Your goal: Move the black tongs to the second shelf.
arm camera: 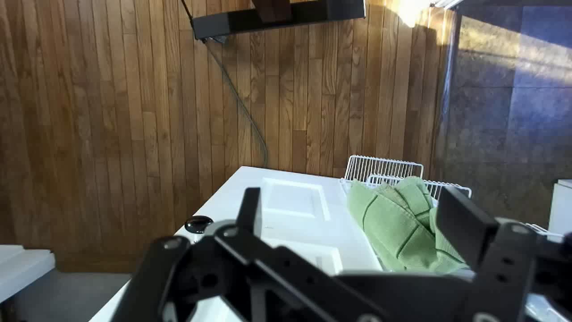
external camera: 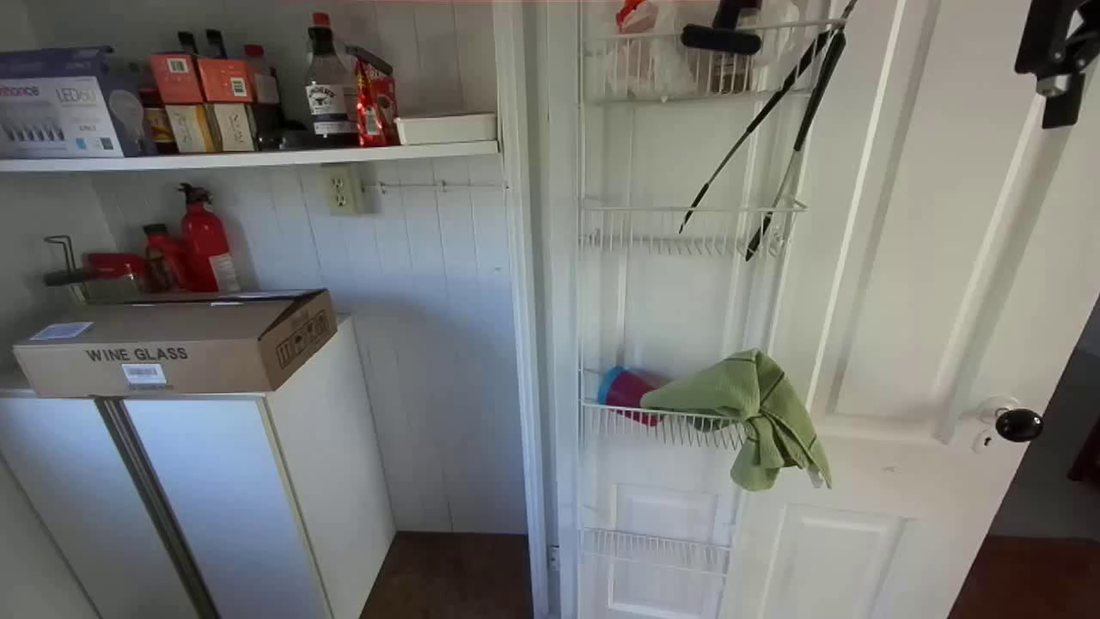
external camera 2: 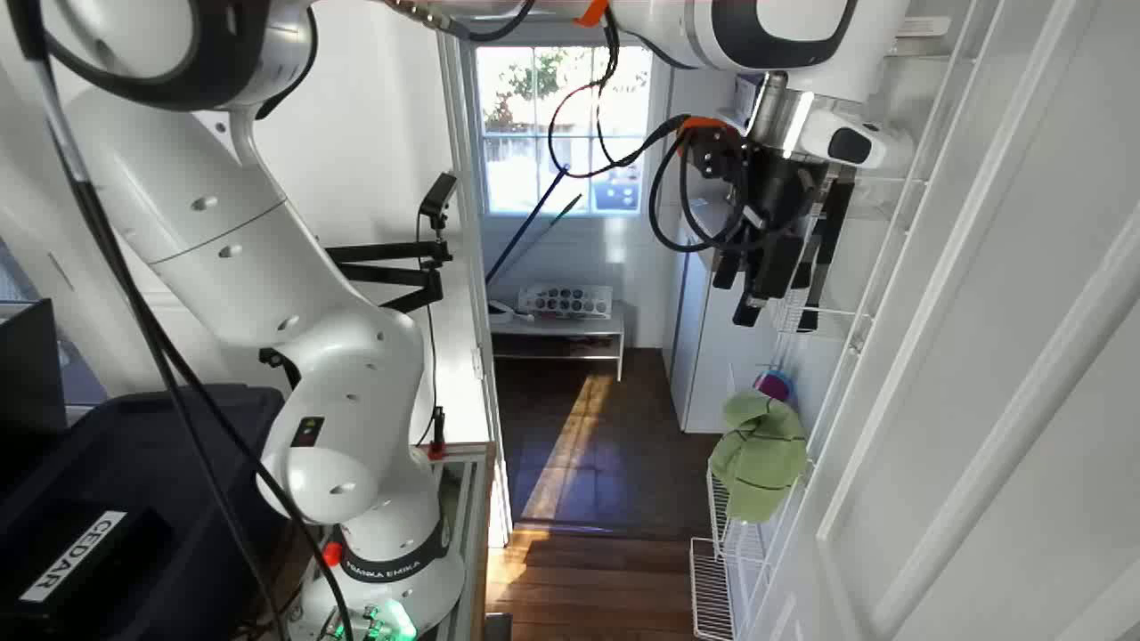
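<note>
The black tongs (external camera: pixel 817 92) hang at the right end of the top wire tier in an exterior view, their upper end at the picture's top edge. Their two thin arms spread downward, and the tips reach the second shelf (external camera: pixel 679 230), a shallow white wire basket. In an exterior view, dark slender pieces beside my gripper look like the tongs (external camera 2: pixel 808 316), partly hidden. My gripper (external camera 2: pixel 761 285) is high in front of the door, close to the rack. In the wrist view my gripper (arm camera: pixel 353 205) is wide open with nothing between its fingers. The tongs do not show there.
The top tier (external camera: pixel 636 96) holds plastic bags and a short chunky black object (external camera: pixel 722 39). A lower tier holds a green cloth (external camera: pixel 739 391) and a purple cup (external camera: pixel 627 391). The white door (external camera: pixel 911 258) with its black knob (external camera: pixel 1019 425) stands behind the rack.
</note>
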